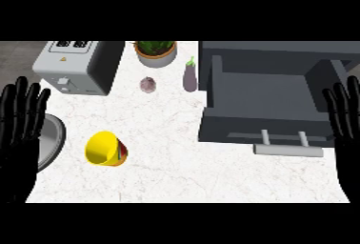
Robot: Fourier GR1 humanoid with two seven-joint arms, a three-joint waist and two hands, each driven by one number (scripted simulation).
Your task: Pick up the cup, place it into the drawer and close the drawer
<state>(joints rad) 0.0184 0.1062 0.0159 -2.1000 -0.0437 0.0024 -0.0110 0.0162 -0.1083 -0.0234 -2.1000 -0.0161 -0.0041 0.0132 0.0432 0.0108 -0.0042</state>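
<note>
We count one cup [105, 148] on the white counter [190, 171]. It is yellow, with a patch of red and green on its side. It sits at the near left, upright so that its open mouth faces up toward us. Nothing touches it.

There is one drawer [260, 93], dark grey, standing pulled open at the right with its inside bare. Its front panel carries one pale bar handle [288, 150] on two short posts. The cup is well apart from the drawer, with bare counter between them.

Along the far edge we count:
- one grey toaster [74, 64] at the left
- one potted plant [155, 51] near the middle
- one purple eggplant [190, 76] just beside the drawer's left wall
- one small round purplish vegetable [148, 84] between the toaster and the eggplant

One curved metal basin [54, 138] shows at the left edge, near the cup.

We see two hands. The left hand [20, 128] rests at the left edge with its fingers straight, spread and pointing up, and it holds nothing. It overlaps the basin's rim in our view. The right hand [346, 119] rests at the right edge beside the drawer, its fingers likewise straight and apart, and it grips nothing.
</note>
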